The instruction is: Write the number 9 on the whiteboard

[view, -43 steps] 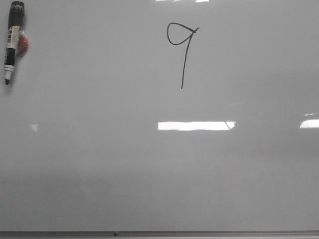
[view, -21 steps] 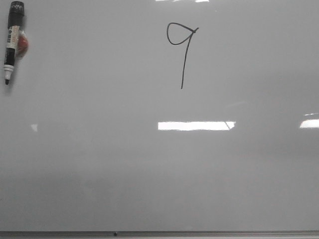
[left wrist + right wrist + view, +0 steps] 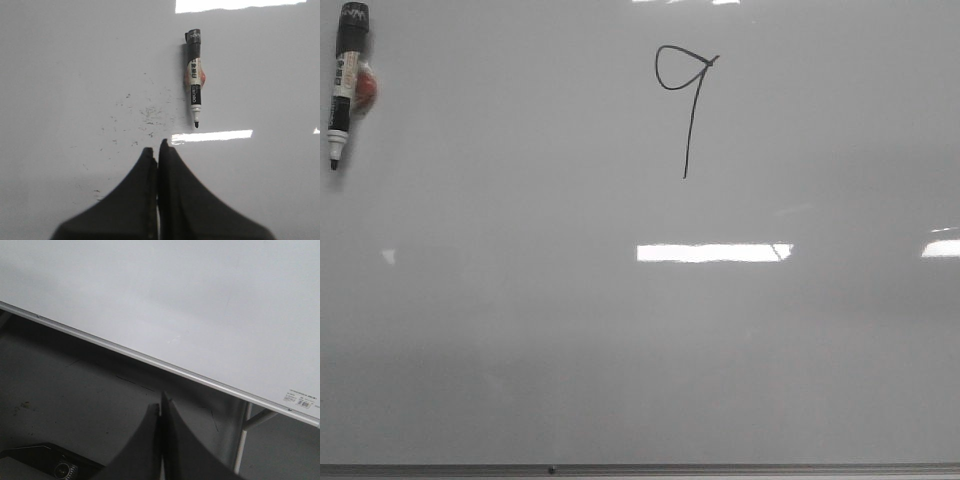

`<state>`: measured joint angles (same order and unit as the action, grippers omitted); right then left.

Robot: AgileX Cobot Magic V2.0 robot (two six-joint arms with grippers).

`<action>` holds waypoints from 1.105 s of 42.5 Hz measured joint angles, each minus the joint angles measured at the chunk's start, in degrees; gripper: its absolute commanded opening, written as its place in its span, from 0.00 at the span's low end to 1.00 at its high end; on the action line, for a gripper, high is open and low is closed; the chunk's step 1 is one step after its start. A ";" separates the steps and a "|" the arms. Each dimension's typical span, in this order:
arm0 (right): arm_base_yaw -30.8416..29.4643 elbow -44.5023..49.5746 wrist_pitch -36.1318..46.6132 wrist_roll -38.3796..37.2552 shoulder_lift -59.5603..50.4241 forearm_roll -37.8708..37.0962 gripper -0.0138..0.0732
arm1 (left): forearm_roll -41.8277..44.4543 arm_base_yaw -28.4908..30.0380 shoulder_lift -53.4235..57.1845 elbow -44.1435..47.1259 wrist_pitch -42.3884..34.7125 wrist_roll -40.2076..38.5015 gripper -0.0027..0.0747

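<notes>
Nothing has moved since earlier frames. You see 9 (image 3: 685,105) high on whiteboard (image 3: 640,350), thin black line. Marker (image 3: 344,80) lies far left, well apart. Wide glossy room below, grey frame along near edge. Left gripper (image 3: 158,147) clenched, empty; right gripper (image 3: 160,410) clenched past frame.

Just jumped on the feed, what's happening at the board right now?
Nothing is being handled at this moment. A black number 9 is already drawn on the whiteboard, toward its far middle. The marker pen lies uncapped on the board at the far left, held by neither arm. The left gripper is shut and empty, hanging over the board short of the pen, where faint ink specks dot the surface. The right gripper is shut too, out past the board's grey frame edge.
</notes>
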<state>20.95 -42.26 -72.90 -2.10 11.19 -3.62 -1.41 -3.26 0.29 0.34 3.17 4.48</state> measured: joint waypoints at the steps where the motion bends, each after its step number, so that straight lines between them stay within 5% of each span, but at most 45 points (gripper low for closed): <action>1: -0.54 0.30 0.00 0.00 -0.42 -0.13 0.08 | 0.00 0.00 0.00 0.00 0.00 0.00 0.01; 7: -6.88 6.10 5.45 0.00 -4.96 -0.22 0.08 | 0.00 0.00 0.00 0.00 0.00 0.00 0.01; 19: -18.29 23.93 36.46 0.00 -11.86 0.27 0.08 | 0.00 0.00 0.00 0.00 -0.12 0.00 0.01; 32: -20.02 36.45 59.11 0.00 -11.86 0.50 0.08 | 0.00 0.00 0.00 0.00 -0.12 0.00 0.01; 47: -20.16 43.76 69.06 0.00 -11.86 0.53 0.08 | 0.00 0.00 0.00 0.00 -0.21 0.00 0.01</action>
<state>0.79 1.51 -3.83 -2.10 -0.68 -3.09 -1.41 -3.26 0.29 0.34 2.96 4.48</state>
